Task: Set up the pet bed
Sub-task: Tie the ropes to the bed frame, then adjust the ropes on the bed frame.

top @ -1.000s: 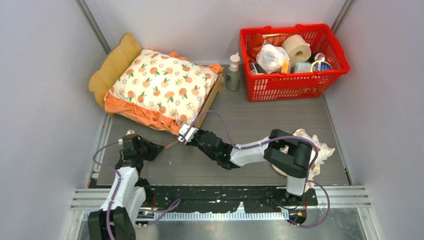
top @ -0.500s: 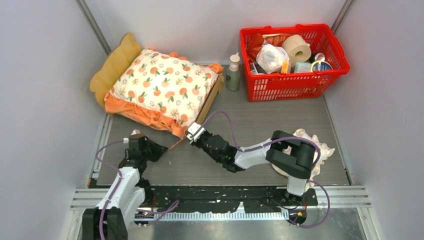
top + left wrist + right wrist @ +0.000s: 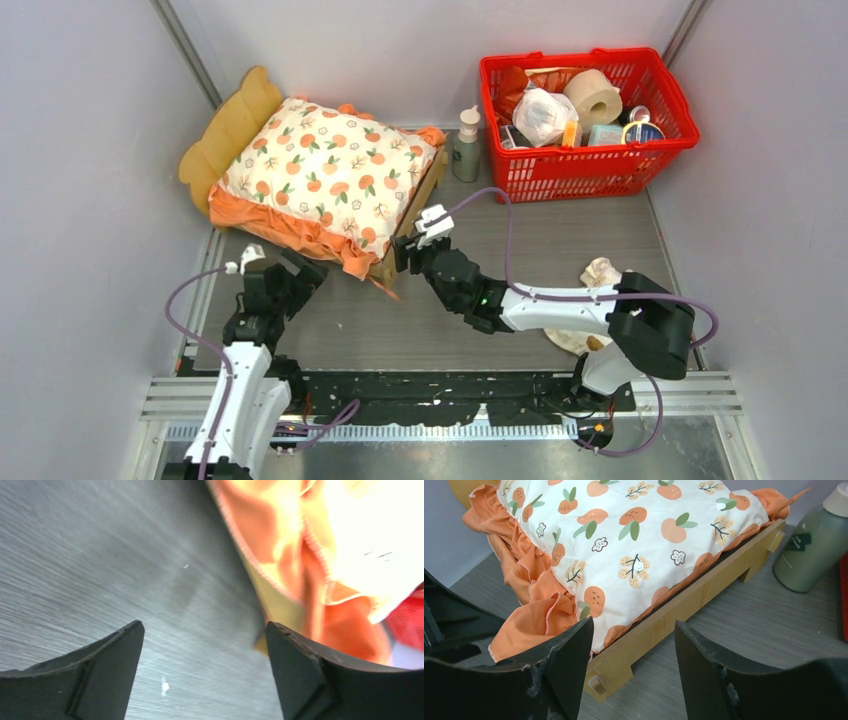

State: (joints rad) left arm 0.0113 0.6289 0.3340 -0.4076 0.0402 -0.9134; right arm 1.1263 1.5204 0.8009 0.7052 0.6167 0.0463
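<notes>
At the table's [image 3: 560, 240] far-left corner, the pet bed [image 3: 228, 125] carries an orange-print cushion [image 3: 330, 170], with the left gripper [image 3: 205, 630] spread empty beside its ruffle and the right gripper [image 3: 634, 625], likewise spread, near the bed's near corner.

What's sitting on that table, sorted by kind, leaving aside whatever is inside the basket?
Beds: 1, the bed
Soft bedding: 2, the cushion and the pillow, partly hidden behind the right arm
Bottles: 1, the bottle
Baskets: 1, the basket
Total: 5
</notes>
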